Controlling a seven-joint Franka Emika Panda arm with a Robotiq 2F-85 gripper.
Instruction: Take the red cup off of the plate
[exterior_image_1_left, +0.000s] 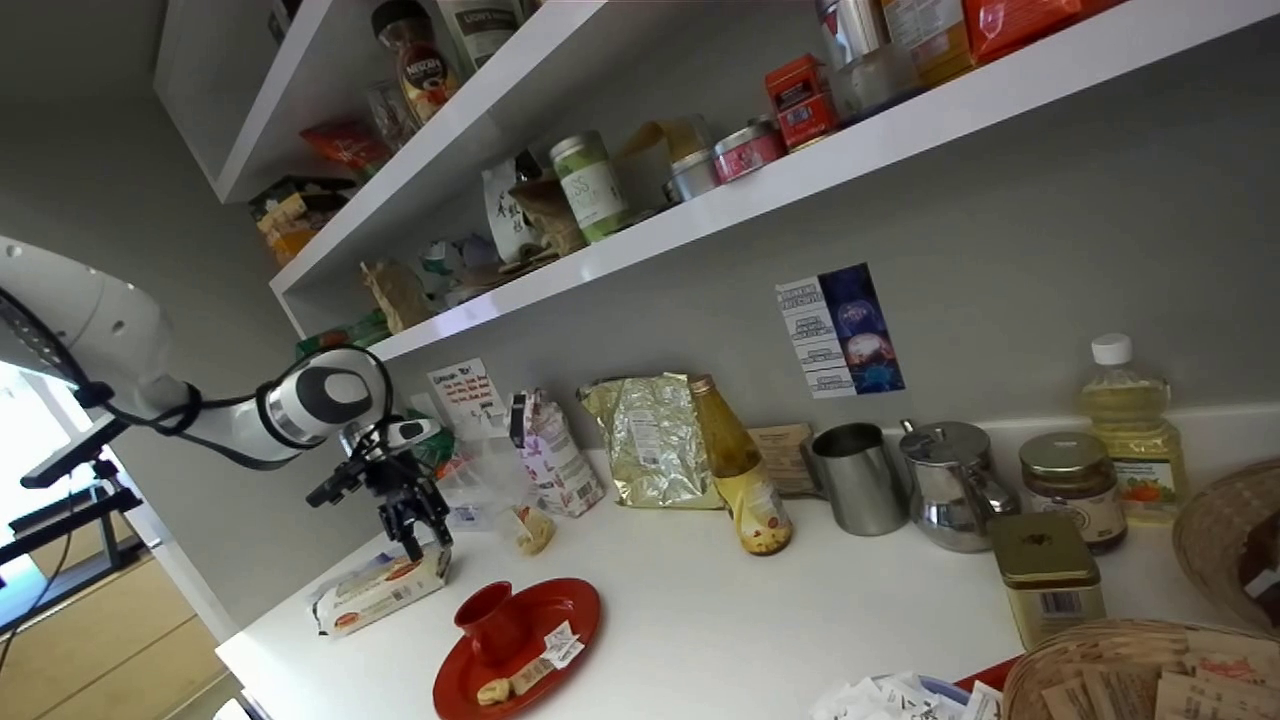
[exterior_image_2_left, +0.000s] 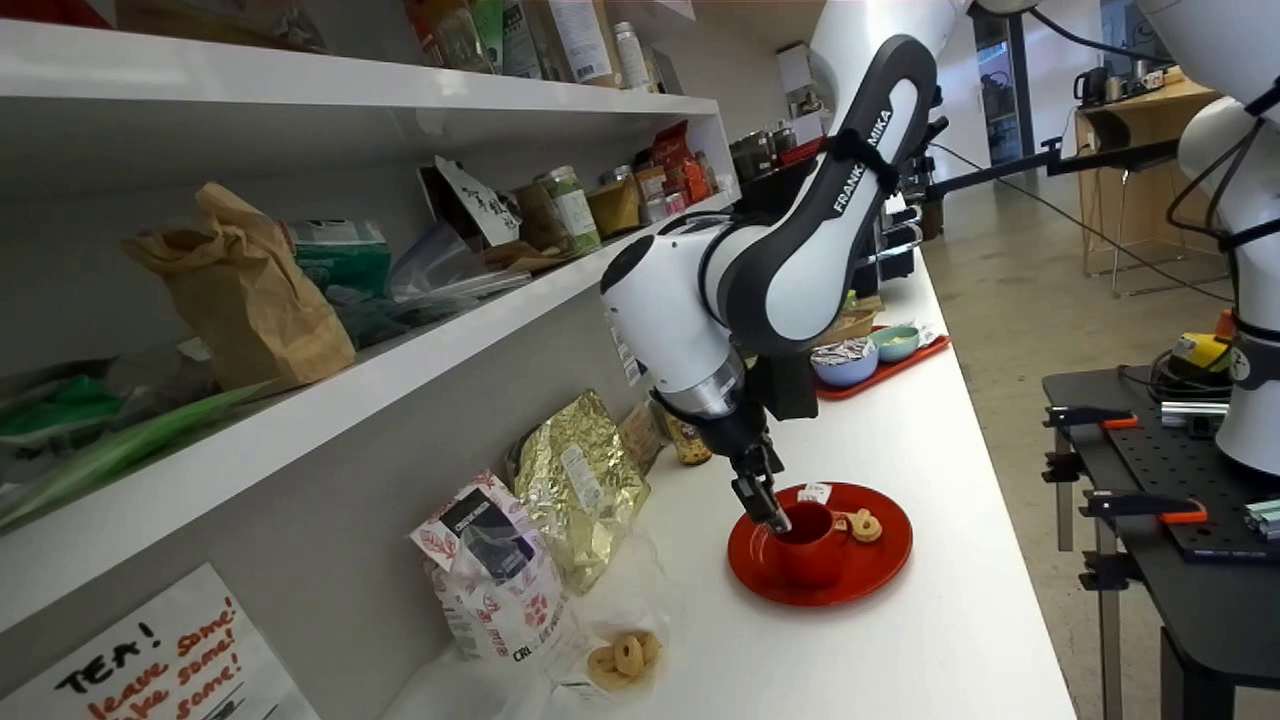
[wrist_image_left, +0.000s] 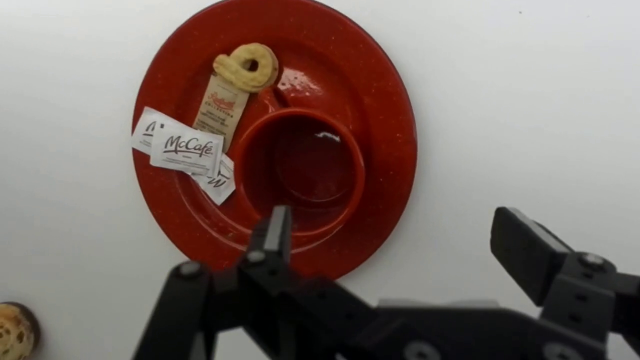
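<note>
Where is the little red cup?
In the wrist view, the red cup stands upright on the red plate, to the right of the white McCafé packets and lower in the picture than the ring-shaped snack.

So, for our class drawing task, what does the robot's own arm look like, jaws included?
The arm is white and rounded, with a dark panel lettered FRANKA EMIKA in white. Black straps circle it, and a black cable runs alongside. A silver collar sits near the end. The jaws are black and blocky, with shiny round screw heads.

Shared kitchenette, food-stocked shelves (exterior_image_1_left: 700, 217), handwritten tea note (exterior_image_2_left: 165, 660), metal teapot (exterior_image_1_left: 948, 492)
</note>
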